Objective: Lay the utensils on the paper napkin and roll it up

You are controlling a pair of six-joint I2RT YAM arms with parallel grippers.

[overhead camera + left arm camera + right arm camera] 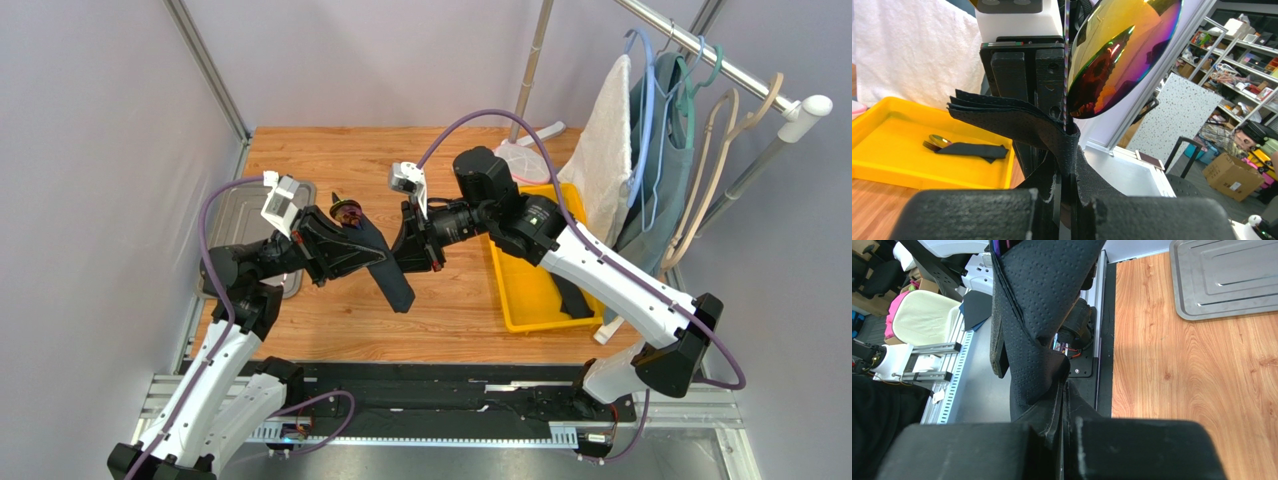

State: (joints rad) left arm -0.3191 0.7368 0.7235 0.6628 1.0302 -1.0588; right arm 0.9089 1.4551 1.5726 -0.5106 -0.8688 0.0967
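- The black napkin (395,282) is off the table (450,305), hanging in the air between the two arms as a loosely wrapped bundle with its layered edges showing.
- The left claw (1064,210) is clamped on the lower part of the bundle, with napkin paper pinched between its pads.
- The right claw (1064,440) is clamped on it from the opposite side, and folds of paper rise out of its grip.
- A spoon (1122,55) pokes out of the top of the wrap, its bowl shiny purple and gold. A thin shiny edge stands just beside it, probably a second piece, though I can't tell which.
- To my eye the utensils are already on the napkin and the job is late in the rolling step. The wrap looks slack rather than tight.
- A finished-looking roll (972,149) lies in the yellow bin (530,290) to the right, so I'd guess this one goes there too.
- The next move calls for one claw to keep its hold while the other tightens or lets go. If both let go at once, the spoon could slide out.
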